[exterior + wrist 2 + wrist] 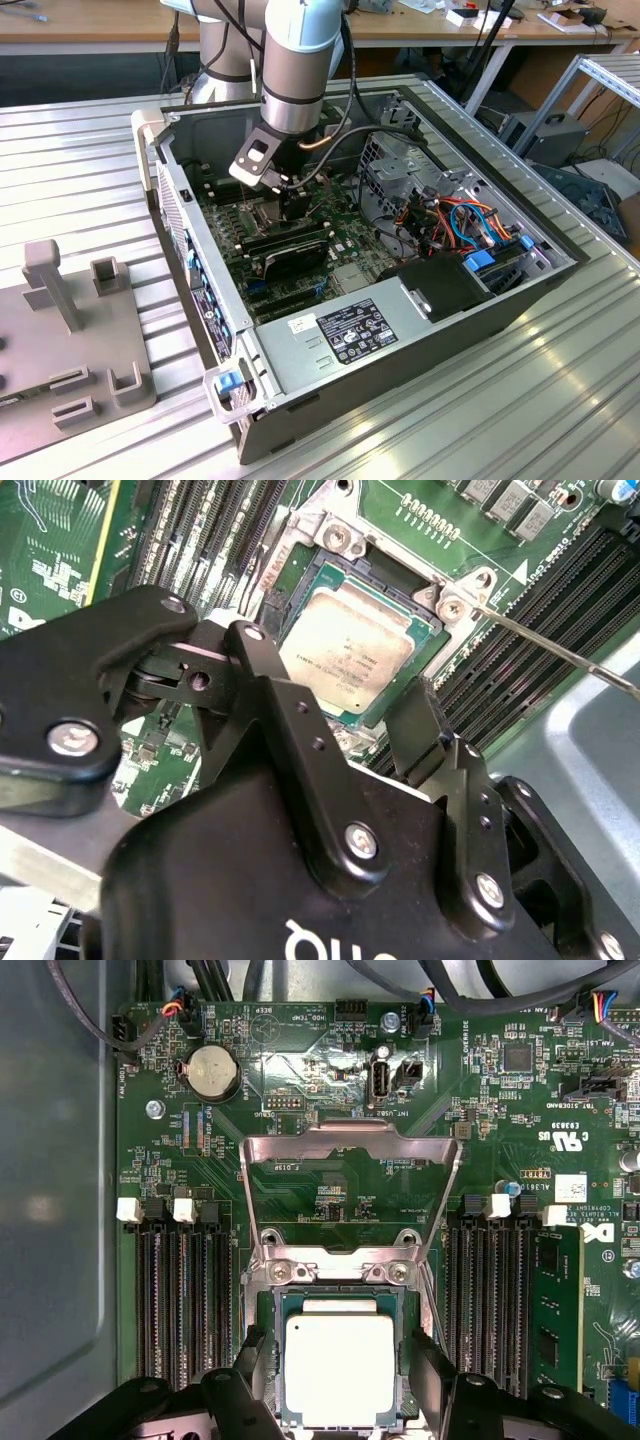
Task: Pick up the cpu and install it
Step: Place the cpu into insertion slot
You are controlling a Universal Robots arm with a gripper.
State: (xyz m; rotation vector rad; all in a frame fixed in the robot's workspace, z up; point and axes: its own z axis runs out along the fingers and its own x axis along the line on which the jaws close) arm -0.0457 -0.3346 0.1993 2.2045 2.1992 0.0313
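A grey fixture block (70, 330) sits on the ribbed aluminium desk (90, 170) at the exterior view's left, well apart from the claw. Next to it lies an open computer case (420, 345), into which the robot arm (295, 60) reaches straight down over the green motherboard (330, 1070). In the first wrist view the claw (337, 1345) hangs spread open directly over the socket (385, 575). Its black fingers (252, 1380) stand one on each side of the cpu (350, 650), with a narrow gap showing between each finger and the chip's edge. The cpu lies flat in the socket between the fingers, with its dull silver top facing up. The hinged metal frame (350, 1145) is swung open and lies back on the board just beyond the fingertips. Rows of dark memory slots (185, 1300) run along the outer side of each finger, and a green memory module (555, 1310) stands past the slots on one side. A round coin battery (212, 1070) sits farther out on the board, beyond the open frame. In the exterior view a long black card (285, 250) crosses the board just in front of the claw. The power supply (340, 335) lies nearer the camera, and a tangle of orange and blue cables (460, 220) fills the case toward the exterior view's right, well clear of the claw.
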